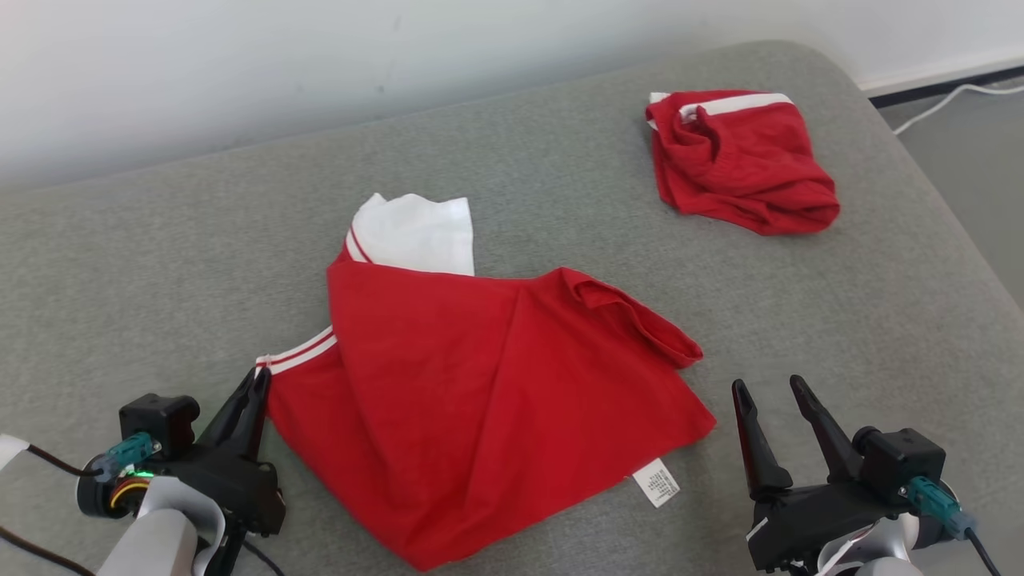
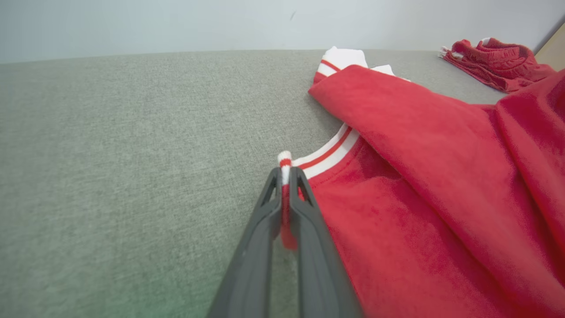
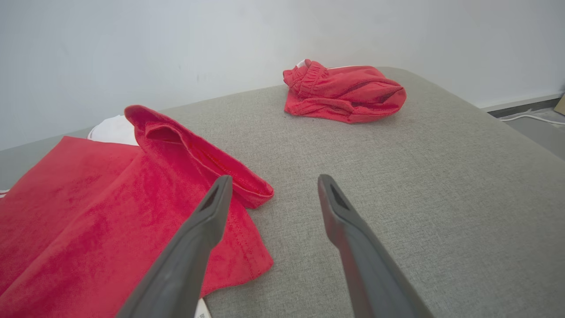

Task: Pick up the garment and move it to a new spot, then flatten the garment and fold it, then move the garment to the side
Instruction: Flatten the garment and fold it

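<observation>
1. A red garment (image 1: 496, 384) of soft, slightly napped knit is spread in a rough, creased triangle across the centre and lower centre of the head view, on a worktop (image 1: 160, 280) covered in grey woven fabric with a rounded corner.
2. A white panel (image 1: 420, 232) is seen projecting from the garment's upper edge. A ribbed trim (image 1: 300, 352), white with a red stripe, runs along its left edge.
3. A short sleeve (image 1: 640, 320) with a stitched, open hem lies folded over at the right. A small white care label (image 1: 656, 482) sticks out at the lower edge.
4. The left hand (image 1: 258, 380), at the lower left, is pressed together on the end of the ribbed trim (image 2: 329, 152); in the left wrist view the left hand (image 2: 287, 174) is seen pinching the fabric between its dark fingers.
5. The right hand (image 1: 766, 384), at the lower right, is held spread and empty, just beside the garment's right corner.
6. A second red garment (image 1: 740, 160), bunched with an elastic waistband, is seen at the upper right.
</observation>
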You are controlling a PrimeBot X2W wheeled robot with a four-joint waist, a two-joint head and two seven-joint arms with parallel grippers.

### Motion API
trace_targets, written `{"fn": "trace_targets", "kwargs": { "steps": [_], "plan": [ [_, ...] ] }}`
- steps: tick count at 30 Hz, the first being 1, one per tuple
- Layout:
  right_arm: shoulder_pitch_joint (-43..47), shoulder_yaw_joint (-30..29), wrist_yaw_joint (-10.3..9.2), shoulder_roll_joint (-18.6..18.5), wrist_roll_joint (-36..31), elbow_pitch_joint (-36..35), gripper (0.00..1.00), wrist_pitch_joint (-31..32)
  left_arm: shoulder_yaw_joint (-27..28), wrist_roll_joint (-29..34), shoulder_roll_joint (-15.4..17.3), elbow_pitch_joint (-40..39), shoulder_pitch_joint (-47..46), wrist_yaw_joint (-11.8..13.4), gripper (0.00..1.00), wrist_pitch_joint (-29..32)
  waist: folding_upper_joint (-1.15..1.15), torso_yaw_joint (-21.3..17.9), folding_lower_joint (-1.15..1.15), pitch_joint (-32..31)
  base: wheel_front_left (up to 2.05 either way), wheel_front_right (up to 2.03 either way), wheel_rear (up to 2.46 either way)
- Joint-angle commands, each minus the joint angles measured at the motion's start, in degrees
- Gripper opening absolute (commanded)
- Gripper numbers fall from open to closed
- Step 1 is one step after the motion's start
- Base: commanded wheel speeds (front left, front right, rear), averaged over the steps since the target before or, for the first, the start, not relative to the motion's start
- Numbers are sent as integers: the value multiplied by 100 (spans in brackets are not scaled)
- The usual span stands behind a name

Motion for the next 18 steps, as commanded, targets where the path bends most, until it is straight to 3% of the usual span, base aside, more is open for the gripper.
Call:
{"fn": "trace_targets", "kwargs": {
  "steps": [1,6,18],
  "plan": [
    [41,17,-1,6,-26,23,100,-34,23,4,26,-87,63,3,0,-43,0,124,0,-58,0,0,0],
    [64,80,-1,35,41,104,100,-94,215,129,53,-594,368,55,0,-44,0,386,0,-233,0,0,0],
    [231,-46,-1,19,89,354,100,-219,138,411,-31,-2592,1469,529,0,163,0,1165,0,-657,0,0,0]
  ]
}}
